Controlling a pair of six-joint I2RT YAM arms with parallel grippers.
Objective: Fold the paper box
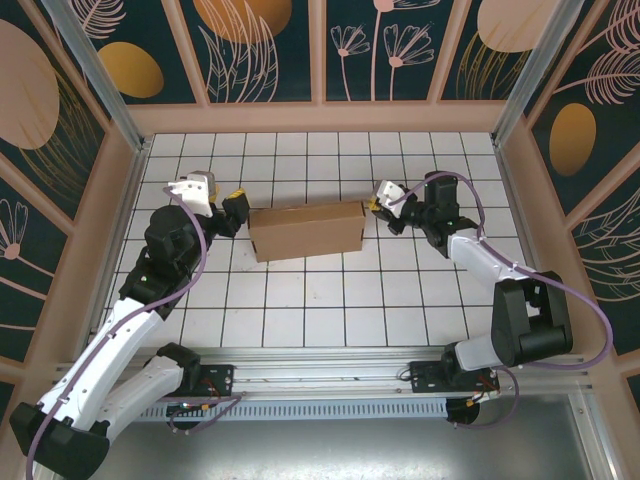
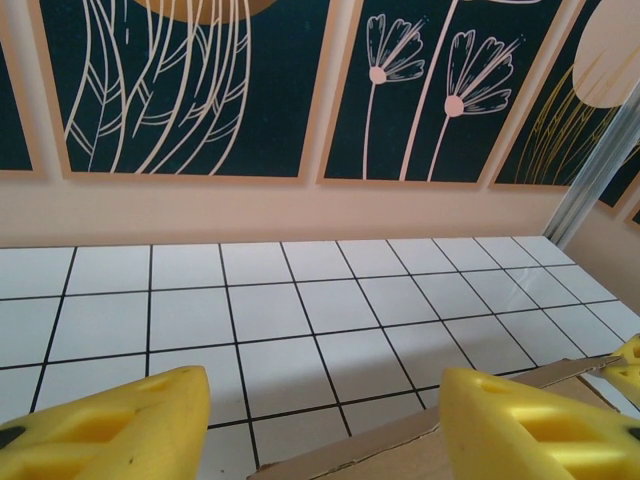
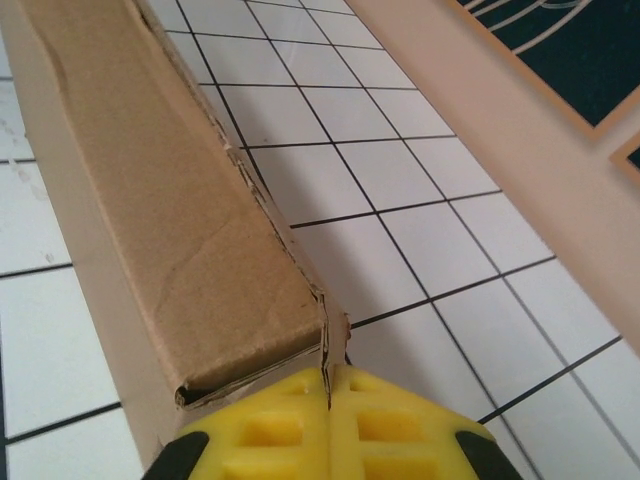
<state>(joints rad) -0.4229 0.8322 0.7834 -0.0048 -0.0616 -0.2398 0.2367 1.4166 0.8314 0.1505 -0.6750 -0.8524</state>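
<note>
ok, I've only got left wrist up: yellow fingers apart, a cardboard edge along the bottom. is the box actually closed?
Observer: In the top view, yes. The paper box sits as a closed rectangular block with no flaps standing up.
Operator: And the other arm?
Observer: The right gripper is shut, with its tips against the corner of the box at the opposite end from yours.
Operator: Is that corner clean?
Observer: No. In the right wrist view the cardboard edge there is ragged and the seam gapes slightly.
</note>
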